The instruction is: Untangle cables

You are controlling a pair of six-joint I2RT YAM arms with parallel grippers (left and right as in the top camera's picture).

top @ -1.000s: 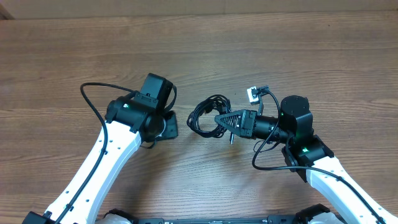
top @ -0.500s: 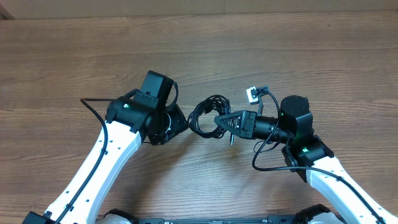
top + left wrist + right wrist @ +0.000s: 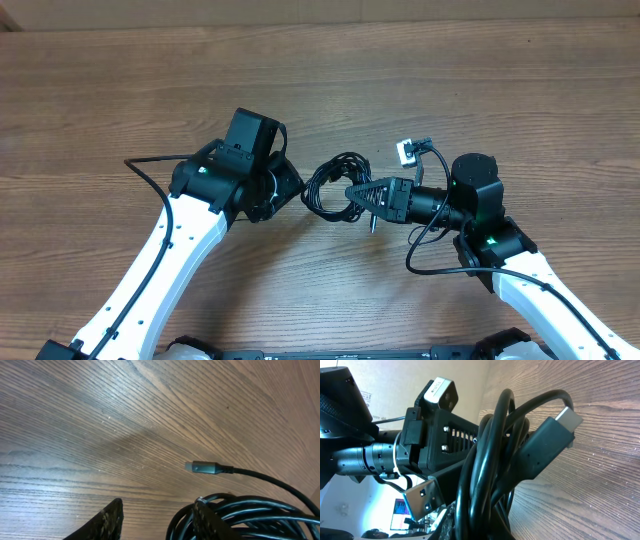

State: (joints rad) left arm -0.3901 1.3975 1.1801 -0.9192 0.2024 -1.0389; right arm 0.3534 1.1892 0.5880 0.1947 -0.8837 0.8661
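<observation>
The cables are a small coil of thin black cords held above the wooden table between the two arms. My right gripper is shut on the coil's right side. The right wrist view shows the coil close up, a dark plug and a silvery plug; the fingers are mostly hidden behind the cords. My left gripper is open at the coil's left edge. In the left wrist view its fingertips are spread, the right one against the coil. A loose plug end lies just beyond.
A white camera on a thicker black arm wire sits behind the right wrist. The left arm's black wire loops out to the left. The left arm's wrist faces the right wrist camera. Bare wood table lies all around.
My left gripper has moved right, up to the coil's left edge. The right arm and the coil have not moved.
</observation>
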